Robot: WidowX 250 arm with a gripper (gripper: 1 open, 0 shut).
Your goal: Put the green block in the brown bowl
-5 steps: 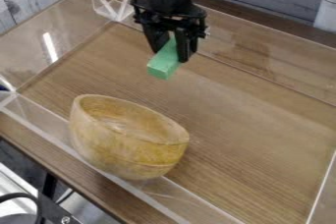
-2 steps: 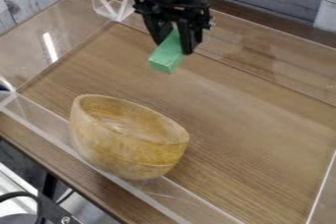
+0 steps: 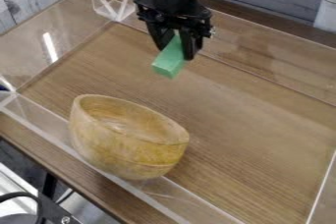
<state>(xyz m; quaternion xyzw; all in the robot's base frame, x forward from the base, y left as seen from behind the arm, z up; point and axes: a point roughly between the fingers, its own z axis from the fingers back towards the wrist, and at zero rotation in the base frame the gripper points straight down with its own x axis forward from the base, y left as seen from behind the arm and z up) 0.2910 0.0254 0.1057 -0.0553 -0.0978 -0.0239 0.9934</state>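
The green block (image 3: 168, 61) hangs tilted in the air above the wooden table, its upper end pinched between the black fingers of my gripper (image 3: 175, 39), which is shut on it. The brown bowl (image 3: 128, 136) stands upright on the table toward the front left, well below and in front of the block. Nothing lies inside the bowl. The block's lower end is free and clear of the table.
Clear acrylic walls (image 3: 39, 46) ring the wooden tabletop (image 3: 250, 110) on all sides. A grey plank wall rises at the back. The bowl sits close to the front acrylic wall.
The gripper with the green block rose a little, then came back down and slightly right, ending close to where it was a second ago. The bowl has not moved.
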